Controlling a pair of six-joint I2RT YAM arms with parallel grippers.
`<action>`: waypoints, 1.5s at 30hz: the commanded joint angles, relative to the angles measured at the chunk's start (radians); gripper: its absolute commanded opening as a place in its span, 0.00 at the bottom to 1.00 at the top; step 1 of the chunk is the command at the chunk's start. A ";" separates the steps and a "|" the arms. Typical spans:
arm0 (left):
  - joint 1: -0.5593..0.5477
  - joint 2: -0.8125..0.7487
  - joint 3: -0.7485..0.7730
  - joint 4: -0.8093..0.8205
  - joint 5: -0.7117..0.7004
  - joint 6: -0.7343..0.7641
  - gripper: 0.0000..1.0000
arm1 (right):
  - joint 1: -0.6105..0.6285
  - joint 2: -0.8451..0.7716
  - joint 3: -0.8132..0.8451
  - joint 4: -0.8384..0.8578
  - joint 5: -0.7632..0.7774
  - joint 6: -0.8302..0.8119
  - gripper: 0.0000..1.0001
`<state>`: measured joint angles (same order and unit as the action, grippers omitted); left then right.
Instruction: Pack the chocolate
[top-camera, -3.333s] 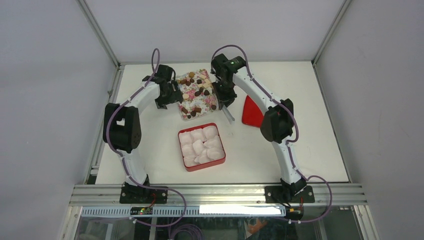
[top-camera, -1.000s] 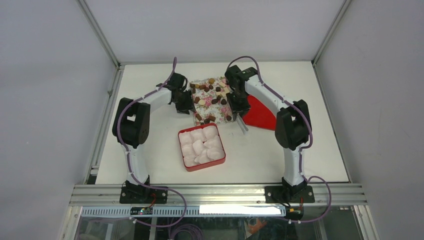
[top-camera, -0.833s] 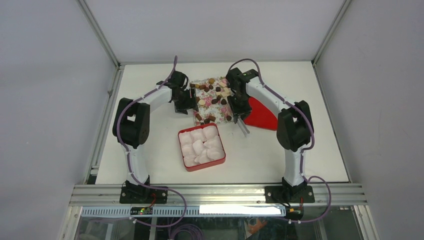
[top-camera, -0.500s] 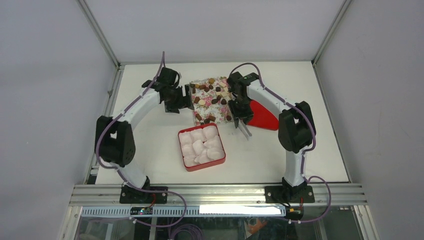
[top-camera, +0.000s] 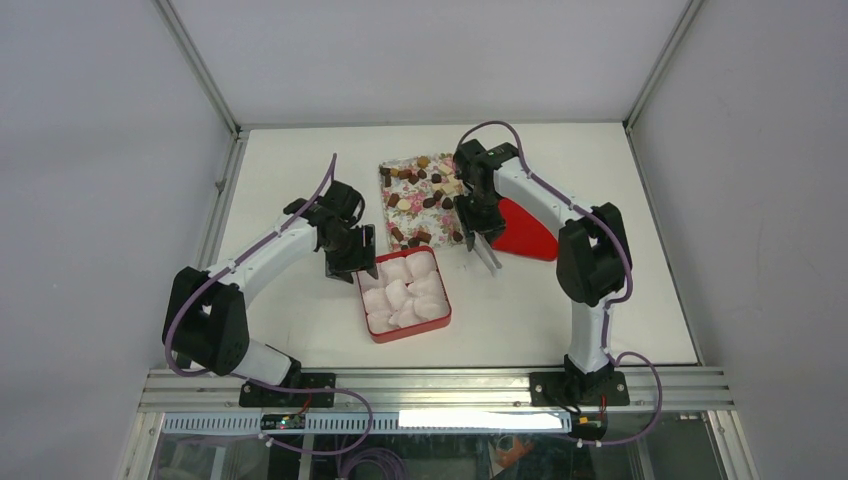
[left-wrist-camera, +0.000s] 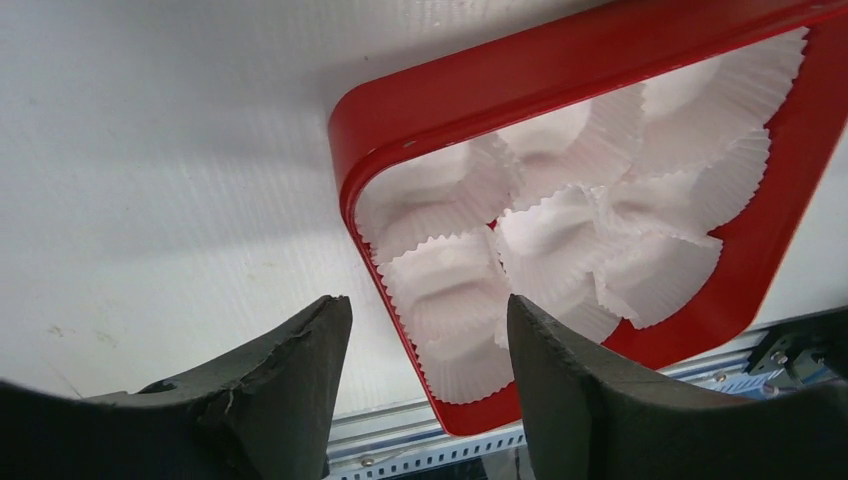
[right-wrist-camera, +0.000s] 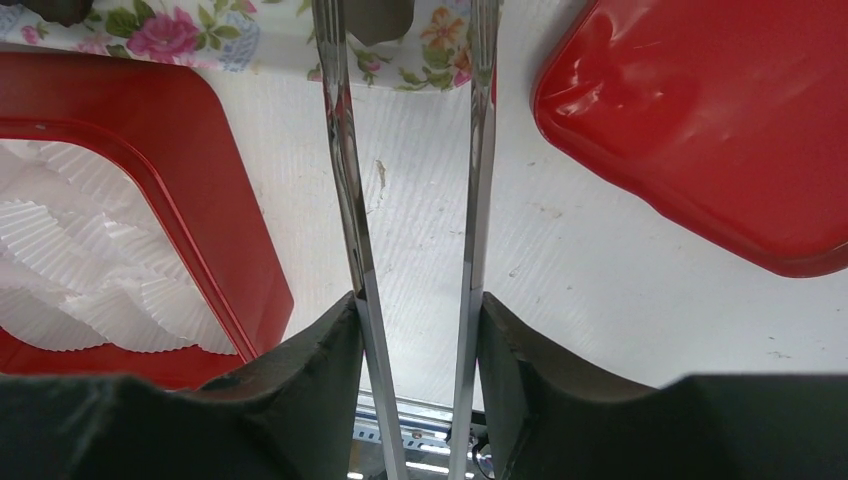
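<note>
Ribbed white table; glossy red tin; steel tweezers; brown chocolate.

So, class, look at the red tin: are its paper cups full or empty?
Empty. The white paper cups in the red tin hold nothing; the chocolates lie on the flowered cloth beyond it.

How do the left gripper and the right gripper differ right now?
The left gripper is empty, its fingers apart; the right gripper is clamped on metal tongs. The left gripper hangs at a corner of the red tin of paper cups; the right gripper sits between the floral cloth carrying the chocolate and the red lid. Both have black fingers.
</note>
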<state>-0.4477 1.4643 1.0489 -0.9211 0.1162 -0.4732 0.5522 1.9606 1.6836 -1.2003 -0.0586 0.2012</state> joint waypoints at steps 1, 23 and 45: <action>0.003 -0.035 -0.016 -0.015 -0.048 -0.039 0.59 | 0.006 -0.045 0.046 0.019 0.008 0.009 0.46; 0.003 -0.020 -0.043 -0.023 -0.124 0.024 0.00 | 0.023 -0.032 0.012 0.021 0.008 0.012 0.47; 0.000 -0.007 0.013 -0.034 0.008 0.031 0.36 | 0.047 -0.023 -0.056 0.015 0.032 0.008 0.51</action>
<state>-0.4446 1.4708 1.0042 -0.9573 0.0891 -0.4519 0.5858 1.9606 1.6150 -1.1923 -0.0380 0.2104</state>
